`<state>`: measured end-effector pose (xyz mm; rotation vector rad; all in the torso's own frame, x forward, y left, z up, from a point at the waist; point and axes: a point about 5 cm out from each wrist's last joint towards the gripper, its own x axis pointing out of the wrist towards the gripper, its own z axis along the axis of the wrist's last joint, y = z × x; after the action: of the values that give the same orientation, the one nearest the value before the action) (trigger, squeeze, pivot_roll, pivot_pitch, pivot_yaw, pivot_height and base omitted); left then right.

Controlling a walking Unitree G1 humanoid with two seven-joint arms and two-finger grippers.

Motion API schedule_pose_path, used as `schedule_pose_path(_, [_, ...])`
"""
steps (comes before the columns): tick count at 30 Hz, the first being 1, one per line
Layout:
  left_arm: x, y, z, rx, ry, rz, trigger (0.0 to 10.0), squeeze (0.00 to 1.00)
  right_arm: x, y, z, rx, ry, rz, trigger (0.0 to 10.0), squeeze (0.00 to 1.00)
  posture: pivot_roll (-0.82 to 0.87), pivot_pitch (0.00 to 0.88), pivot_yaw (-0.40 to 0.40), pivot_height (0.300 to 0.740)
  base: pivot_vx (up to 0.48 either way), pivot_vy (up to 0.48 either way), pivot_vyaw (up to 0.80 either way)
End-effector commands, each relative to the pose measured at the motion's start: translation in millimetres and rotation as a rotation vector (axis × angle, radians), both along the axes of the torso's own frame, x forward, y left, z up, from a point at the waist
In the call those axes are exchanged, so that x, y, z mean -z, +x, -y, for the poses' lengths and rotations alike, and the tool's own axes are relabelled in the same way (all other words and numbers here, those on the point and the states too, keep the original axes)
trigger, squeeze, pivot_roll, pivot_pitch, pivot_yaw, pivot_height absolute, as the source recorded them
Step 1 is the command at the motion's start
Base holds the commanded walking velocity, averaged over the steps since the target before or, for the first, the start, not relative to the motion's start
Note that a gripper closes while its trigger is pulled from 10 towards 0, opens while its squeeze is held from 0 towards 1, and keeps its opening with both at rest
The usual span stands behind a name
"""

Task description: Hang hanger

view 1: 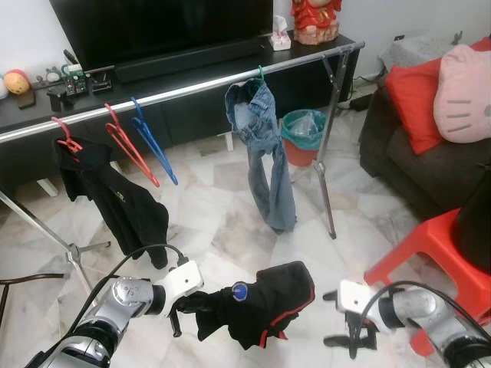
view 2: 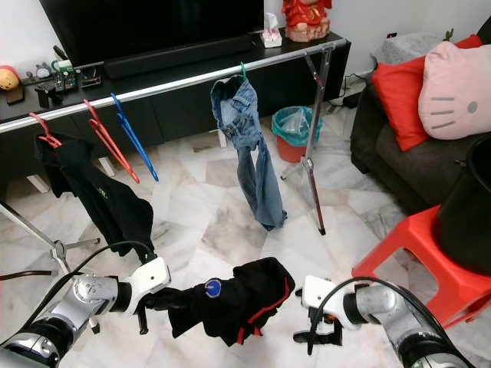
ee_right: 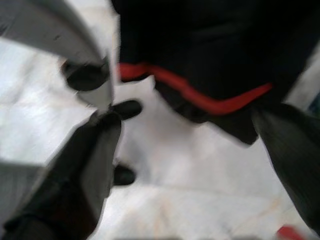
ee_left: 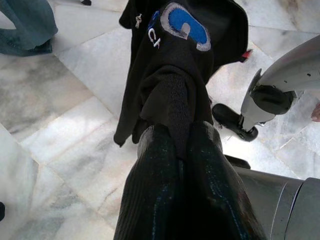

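Two grippers sit low in your head view, with a black garment (view 1: 265, 303) between them; the left gripper (view 1: 192, 303) is clamped on one bunched end of it, and the left wrist view shows cloth pinched tight between its two black fingers (ee_left: 160, 195), a blue round patch further along the fabric; the garment has red trim along its lower edge and hangs clear of the marble floor (view 1: 215, 222). Your right gripper (view 1: 349, 337) hovers just beside the garment's other side, not touching it; its wrist view is blurred, yet the fingers look spread apart with the red trim beyond them. No hanger can be made out inside the garment, so you cannot tell whether one is already threaded through.

By my reading you are in the carry step, the load held and not yet brought to the rail; next you need to raise it and walk forward, keeping the hold firm.

Further off, the silver clothes rail (view 1: 192, 88) runs across the room, well apart from both grippers; on it hang a black top on a red hanger (view 1: 67, 138), a bare red hanger (view 1: 126, 149), a bare blue hanger (view 1: 153, 142), and blue jeans (view 1: 265, 153); the free stretch between the blue hanger and the jeans looks like the likeliest spot.
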<state>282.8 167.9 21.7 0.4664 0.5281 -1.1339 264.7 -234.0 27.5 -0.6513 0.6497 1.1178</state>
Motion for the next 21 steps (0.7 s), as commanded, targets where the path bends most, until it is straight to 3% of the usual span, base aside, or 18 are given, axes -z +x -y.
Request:
schedule_pose_path(1, [-4.6, 3.2, -4.6, -0.014, -0.009, 0.017, 0.0, 0.00, -8.3, 14.0, 3.1, 0.084, -0.029, 0.137, 10.0, 0.00, 0.10, 0.027, 0.090, 0.740, 0.000, 0.000, 0.00])
schedule_pose_path(3, [-4.4, 3.0, -5.7, -0.014, -0.005, 0.016, 0.0, 0.00, -14.3, 22.6, 7.2, 0.150, -0.054, 0.222, 10.0, 0.00, 0.10, 0.028, 0.091, 0.740, 0.000, 0.000, 0.00])
schedule_pose_path(6, [-5.3, 4.3, -7.3, -0.032, -0.002, 0.034, 10.0, 0.00, -30.4, 35.7, 12.4, 0.273, 0.007, 0.364, 10.0, 0.00, 0.10, 0.029, 0.091, 0.740, 0.000, 0.000, 0.00])
schedule_pose_path(8, [-5.7, 4.7, -7.6, -0.037, -0.004, 0.036, 10.0, 0.00, -32.5, 36.8, 13.3, 0.298, 0.034, 0.378, 10.0, 0.00, 0.10, 0.029, 0.091, 0.740, 0.000, 0.000, 0.00])
schedule_pose_path(11, [-7.0, 5.9, -7.7, -0.054, -0.024, 0.035, 10.0, 0.00, -33.7, 33.7, 14.9, 0.382, 0.171, 0.385, 10.0, 0.00, 0.10, 0.026, 0.089, 0.740, 0.000, 0.000, 0.00])
schedule_pose_path(17, [-13.8, 8.3, -9.3, -0.041, -0.057, 0.038, 10.0, 0.00, -16.8, 16.8, 14.7, 0.355, 0.183, 0.298, 10.0, 0.00, 0.10, 0.016, 0.093, 0.740, 0.000, 0.000, 0.00])
schedule_pose_path(21, [-24.0, 9.5, -12.8, 0.040, -0.037, 0.080, 10.0, 0.00, -9.7, 6.4, 13.6, 0.278, 0.174, 0.230, 10.0, 0.00, 0.10, 0.011, 0.094, 0.740, 0.000, 0.000, 0.00])
